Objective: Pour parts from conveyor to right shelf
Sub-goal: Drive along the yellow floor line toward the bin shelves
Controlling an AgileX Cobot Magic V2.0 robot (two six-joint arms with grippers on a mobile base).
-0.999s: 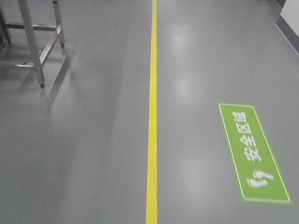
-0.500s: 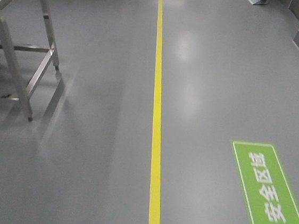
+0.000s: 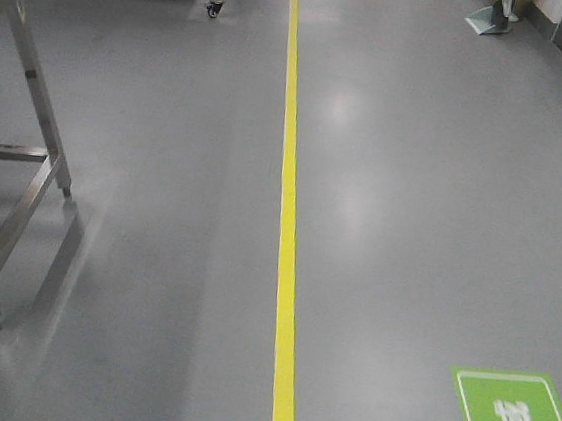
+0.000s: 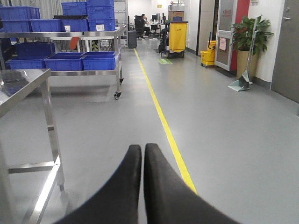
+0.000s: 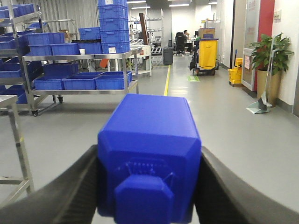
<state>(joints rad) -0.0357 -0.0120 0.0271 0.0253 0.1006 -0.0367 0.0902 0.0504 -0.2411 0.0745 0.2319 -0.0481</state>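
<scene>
Blue part [image 5: 149,135] clamped in right claw [image 5: 148,156], knob face toward camera; left claw [image 4: 142,156] pinched shut, empty. Judged rigid, light, smooth plastic, likely slippery; flat sides best hold. At ten o'clock, steel rack [image 5: 79,56] with bins

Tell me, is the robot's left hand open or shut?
Shut. The left gripper has its two black fingers pressed together, with nothing between them. The right gripper holds the blue part.
</scene>
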